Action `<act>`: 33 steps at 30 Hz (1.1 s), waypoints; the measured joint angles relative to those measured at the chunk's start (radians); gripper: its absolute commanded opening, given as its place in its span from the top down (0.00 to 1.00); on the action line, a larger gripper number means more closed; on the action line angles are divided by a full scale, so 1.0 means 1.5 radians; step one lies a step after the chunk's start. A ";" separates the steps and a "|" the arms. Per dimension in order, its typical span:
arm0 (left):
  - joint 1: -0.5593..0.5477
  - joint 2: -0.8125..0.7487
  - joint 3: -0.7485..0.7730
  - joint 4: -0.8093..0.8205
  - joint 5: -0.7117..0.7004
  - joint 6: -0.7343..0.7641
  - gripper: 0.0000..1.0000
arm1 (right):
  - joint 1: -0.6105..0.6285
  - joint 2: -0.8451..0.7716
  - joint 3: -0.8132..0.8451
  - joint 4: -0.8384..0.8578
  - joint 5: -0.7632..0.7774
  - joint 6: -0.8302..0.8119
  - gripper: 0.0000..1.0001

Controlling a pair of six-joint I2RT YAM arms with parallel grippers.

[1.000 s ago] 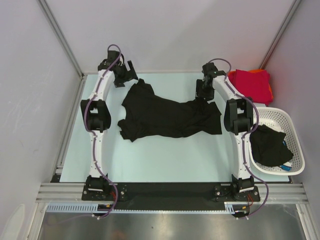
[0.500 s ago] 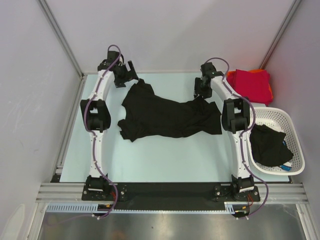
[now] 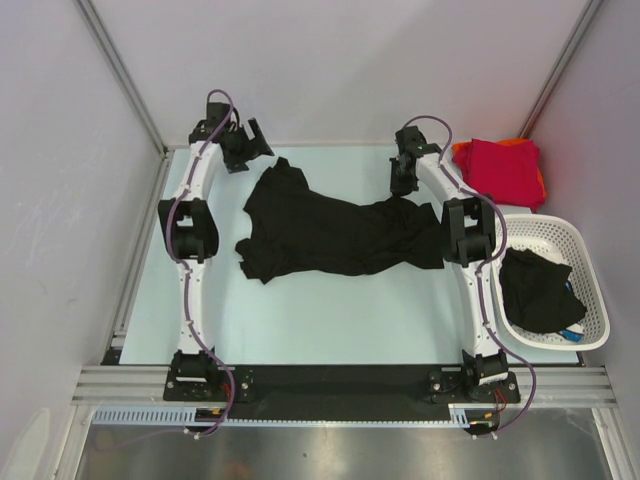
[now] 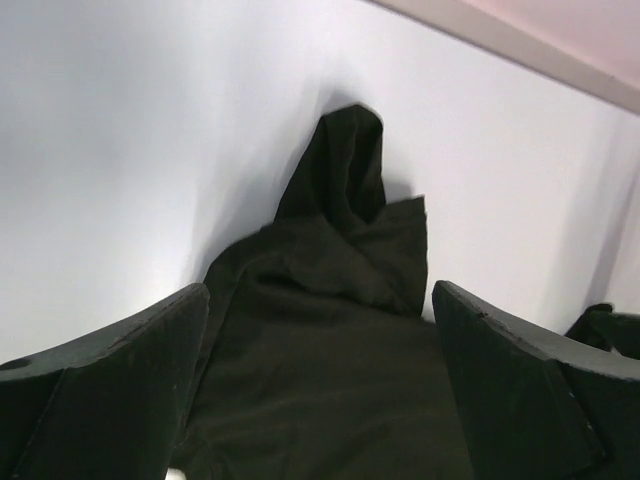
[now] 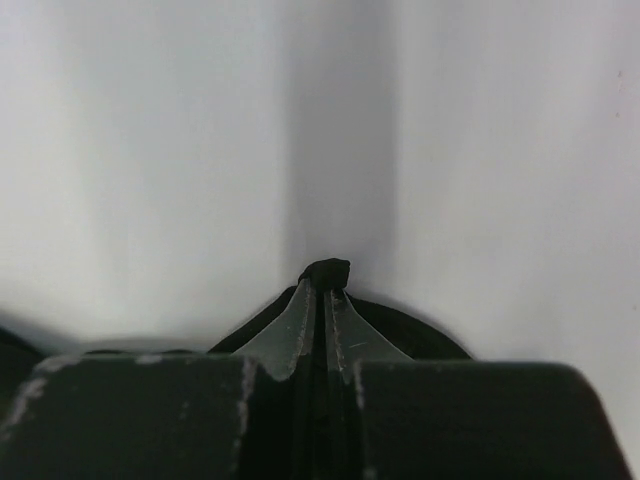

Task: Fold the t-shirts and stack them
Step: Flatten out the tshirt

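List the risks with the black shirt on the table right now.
1. The right gripper pinches only a tiny nub of the black t-shirt; it may slip out when lifted.
2. The left gripper hangs open over a bunched corner, gripping nothing; a one-sided pull would likely drag and wrinkle the shirt more.

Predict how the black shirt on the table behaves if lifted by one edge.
Probably floppy: the black shirt lies crumpled in soft folds, so it should drape and trail rather than hold shape. Likely light, being thin cloth. The right hand pinches only a small nub, so it may slip out.
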 measured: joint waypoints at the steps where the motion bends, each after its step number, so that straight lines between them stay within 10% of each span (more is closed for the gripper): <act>1: 0.001 0.013 0.009 0.013 0.010 -0.006 0.00 | 0.000 -0.004 -0.006 0.001 -0.001 0.000 0.98; 8: 0.003 0.117 0.039 0.077 0.057 -0.031 0.09 | 0.007 -0.039 -0.050 -0.026 -0.001 0.000 0.98; 13: 0.003 0.125 0.047 0.109 0.083 -0.054 0.99 | 0.009 -0.047 -0.050 -0.041 0.005 -0.005 0.98; 33: 0.030 0.053 0.110 0.078 0.083 -0.063 1.00 | 0.006 -0.157 -0.011 -0.046 0.051 -0.024 1.00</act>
